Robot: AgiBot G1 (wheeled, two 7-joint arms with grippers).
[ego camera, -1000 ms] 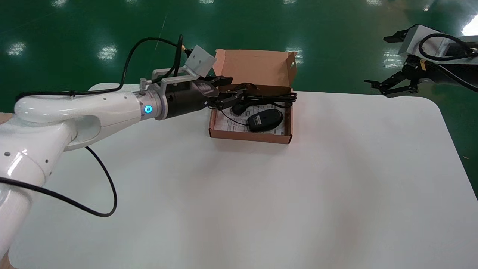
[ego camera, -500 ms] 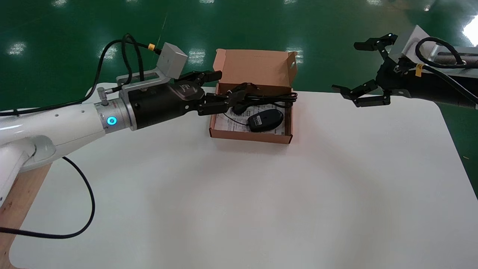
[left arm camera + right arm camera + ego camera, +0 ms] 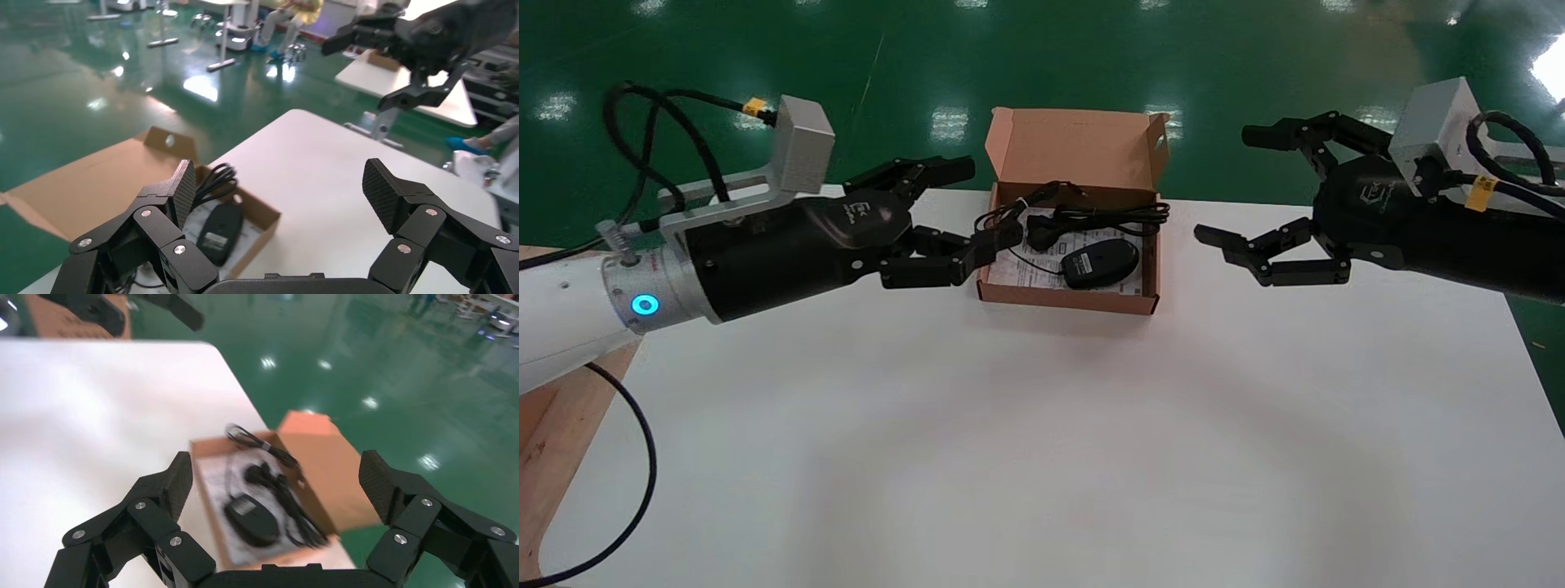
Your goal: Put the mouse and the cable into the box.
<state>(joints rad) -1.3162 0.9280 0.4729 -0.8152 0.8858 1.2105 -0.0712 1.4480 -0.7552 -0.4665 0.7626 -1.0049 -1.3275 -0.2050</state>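
Pulled back from the box since a second ago, the left gripper (image 3: 981, 204) now hangs at centre-left, jaws apart, while the right gripper (image 3: 1228, 186) has swung in from the upper right, jaws spread wide.
The black mouse (image 3: 1100, 262) lies in the open cardboard box (image 3: 1066, 299) at upper centre, on a printed sheet (image 3: 1021, 274) too small to read. The bundled black cable (image 3: 1109, 215) lies along the box's rear, its left end partly behind a gripper finger. White table (image 3: 1042, 449); glossy green floor (image 3: 1091, 49) beyond.

box (image 3: 1075, 300) left wall: partly behind left claw (image 3: 987, 202) | leaflet (image 3: 1023, 273) print: unreadable | mouse (image 3: 1101, 263) label: unreadable
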